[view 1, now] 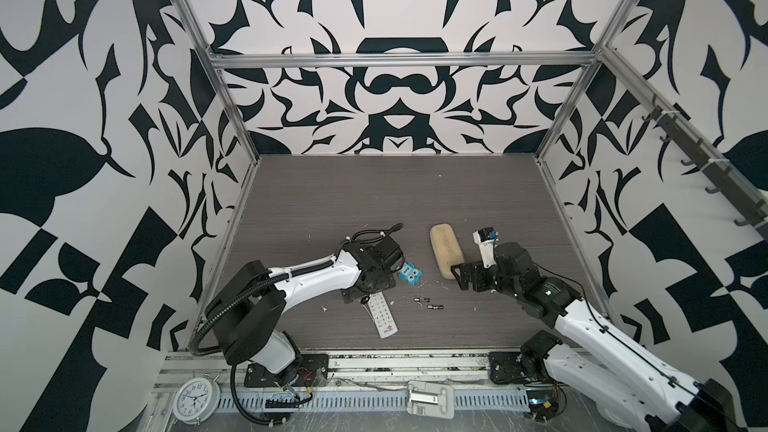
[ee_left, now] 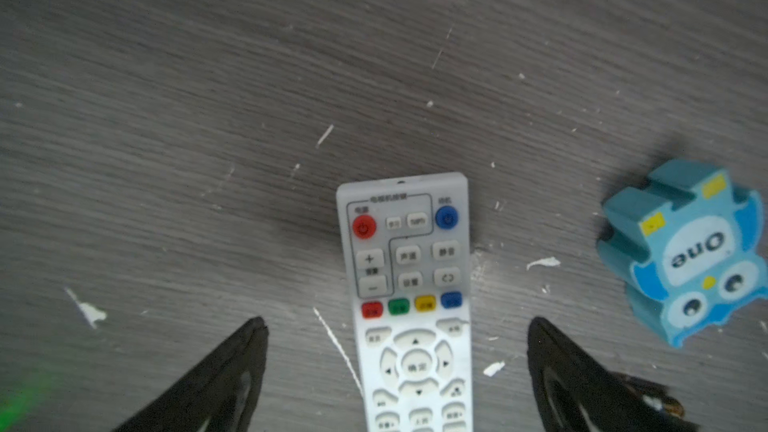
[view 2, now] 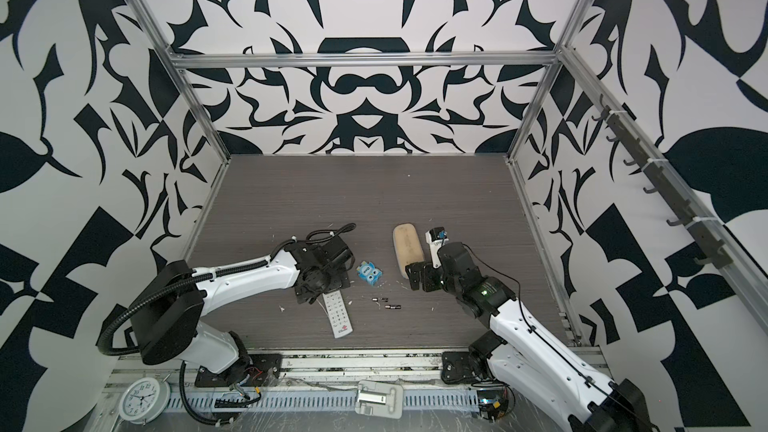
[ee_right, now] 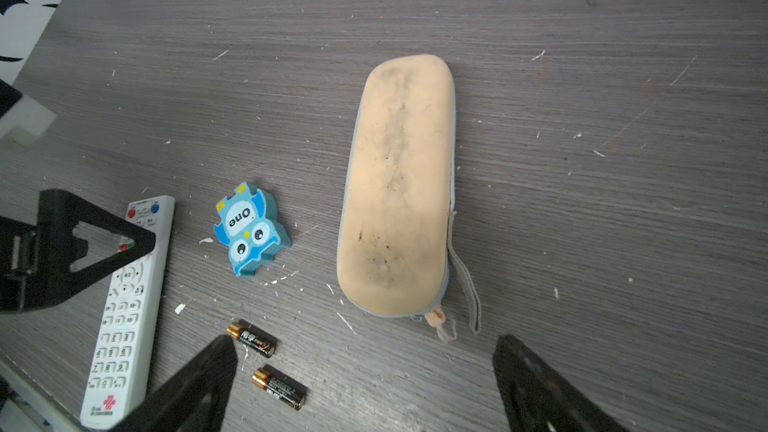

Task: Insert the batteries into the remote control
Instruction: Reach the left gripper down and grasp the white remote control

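We saw the remote control (ee_left: 409, 305) lying buttons-up on the table (view 1: 374, 201), slim and white, red logo at its near end; the left gripper (ee_left: 397, 320) hung spread wide over its red-button end, grasping nothing; the batteries (ee_right: 251, 338), dark with gold tips, lay just right; the right gripper (ee_right: 365, 338) gaped empty nearby.

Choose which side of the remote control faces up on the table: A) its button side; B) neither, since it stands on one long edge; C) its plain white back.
A: the remote control lies flat, with its red power button and key rows showing.
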Controlling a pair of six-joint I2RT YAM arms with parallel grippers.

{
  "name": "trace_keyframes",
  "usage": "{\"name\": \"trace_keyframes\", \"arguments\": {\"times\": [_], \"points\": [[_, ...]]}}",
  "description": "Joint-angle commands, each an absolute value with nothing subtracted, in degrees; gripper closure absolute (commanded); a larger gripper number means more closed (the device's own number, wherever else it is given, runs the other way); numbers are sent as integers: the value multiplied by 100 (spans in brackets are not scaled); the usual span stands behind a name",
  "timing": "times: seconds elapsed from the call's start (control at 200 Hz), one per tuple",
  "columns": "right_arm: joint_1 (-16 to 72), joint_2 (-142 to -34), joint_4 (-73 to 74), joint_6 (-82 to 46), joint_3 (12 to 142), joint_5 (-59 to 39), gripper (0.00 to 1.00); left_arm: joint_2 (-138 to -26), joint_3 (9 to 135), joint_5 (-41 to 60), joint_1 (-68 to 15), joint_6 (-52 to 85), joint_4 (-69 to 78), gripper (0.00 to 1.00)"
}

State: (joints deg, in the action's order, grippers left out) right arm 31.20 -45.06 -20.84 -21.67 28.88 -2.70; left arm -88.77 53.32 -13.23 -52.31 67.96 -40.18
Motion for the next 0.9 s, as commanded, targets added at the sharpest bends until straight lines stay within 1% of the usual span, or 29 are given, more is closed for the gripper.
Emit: {"name": "trace_keyframes", "arguments": {"times": [0.0,0.285,0.35,0.36,0.37,0.485,0.7,0.8,0.895], "points": [[3138,-4463,-1692,-2129,2781,-370,0,-9062,5473,-1474,-5247,7064,-4350,2],[3130,-4367,-1619,-2153,2669,-348,0,-9467,5437,-1474,-5221,7251,-4075,14],[3142,-4330,-1625,-2166,2661,-335,0,-9529,5390,-1480,-5213,7251,-4034,14],[3139,-4326,-1630,-2165,2660,-334,0,-9545,5384,-1480,-5212,7251,-4025,17],[3145,-4320,-1640,-2169,2662,-327,0,-9556,5387,-1480,-5205,7251,-4017,18],[3132,-4231,-1563,-2162,2629,-342,0,-9721,5389,-1440,-5177,7264,-3959,22],[3138,-4280,-1745,-2013,2831,-241,0,-9581,5098,-1399,-5125,7421,-3753,45],[3133,-4194,-1747,-2144,2865,-282,0,-9389,4903,-1370,-5057,7436,-3509,61],[3134,-4059,-1616,-2273,2863,-510,0,-9062,4830,-1542,-4980,7339,-3453,73]]}}
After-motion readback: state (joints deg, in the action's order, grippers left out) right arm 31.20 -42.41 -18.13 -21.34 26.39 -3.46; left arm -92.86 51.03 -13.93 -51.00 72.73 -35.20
